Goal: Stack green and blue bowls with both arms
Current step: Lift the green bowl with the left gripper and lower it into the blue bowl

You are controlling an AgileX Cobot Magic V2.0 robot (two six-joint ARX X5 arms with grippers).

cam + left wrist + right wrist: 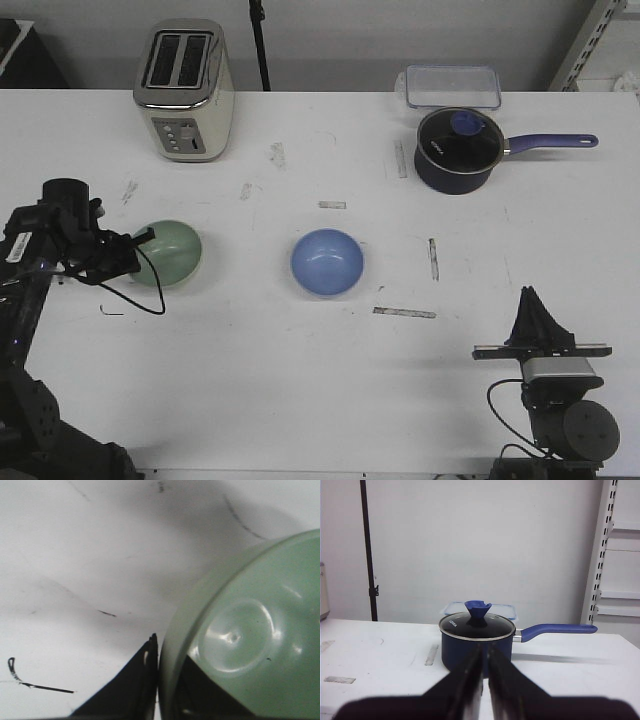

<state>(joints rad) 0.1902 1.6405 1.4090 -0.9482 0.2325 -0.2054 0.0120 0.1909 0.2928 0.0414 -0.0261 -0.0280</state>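
Right tool hovers well above the near bench edge, fingers pressed together on nothing; left tool clamps the green bowl rim; blue bowl rests mid-bench, well apart.

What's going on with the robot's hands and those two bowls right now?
Left hand clamped on green bowl rim. Right hand shut, idle. Blue bowl sits apart, path open.
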